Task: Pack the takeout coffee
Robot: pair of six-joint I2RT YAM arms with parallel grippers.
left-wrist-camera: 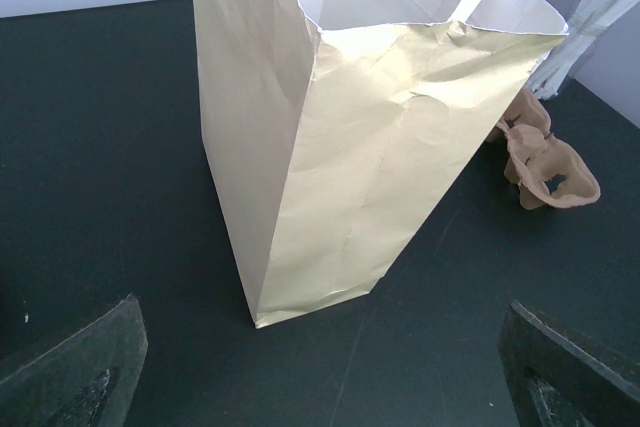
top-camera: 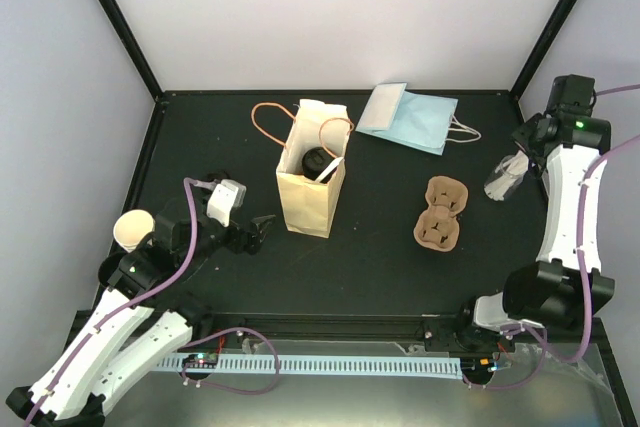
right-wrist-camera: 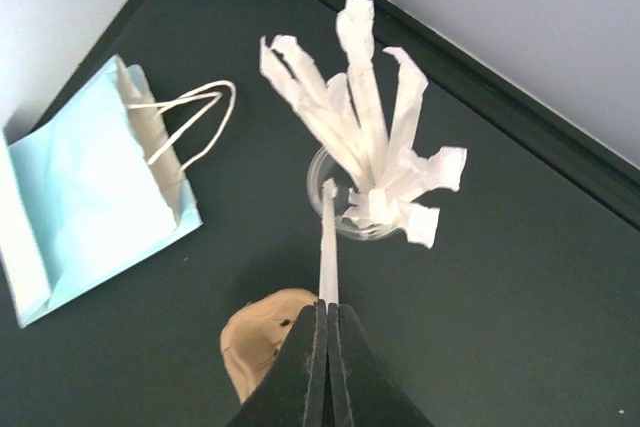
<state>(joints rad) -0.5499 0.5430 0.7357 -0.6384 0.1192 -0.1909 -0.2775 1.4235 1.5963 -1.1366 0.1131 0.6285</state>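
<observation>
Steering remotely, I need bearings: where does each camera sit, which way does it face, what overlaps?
Top external: above and behind the bases, looking down on the table; the left arm and right arm show, with the takeout coffee inside the tan paper bag.
Left wrist: on the left gripper, facing the bag's side; its open fingers at the bottom corners.
Right wrist: over the shut right gripper, looking down at a clear cup of wrapped straws, one pinched.
Shared: the pulp carrier appears in all three.

Contents, counted. Paper bags, two: one tan paper bag (top-camera: pixel 308 197), one light-blue paper bag (top-camera: pixel 410 117). Takeout coffee (top-camera: pixel 316 161), one. Pulp cup carrier (top-camera: pixel 443 214), one. Lidless cream cup (top-camera: pixel 133 230), one showing. Clear cup (right-wrist-camera: pixel 345 222), one, holding wrapped straws (right-wrist-camera: pixel 360 117) too bunched to count.
</observation>
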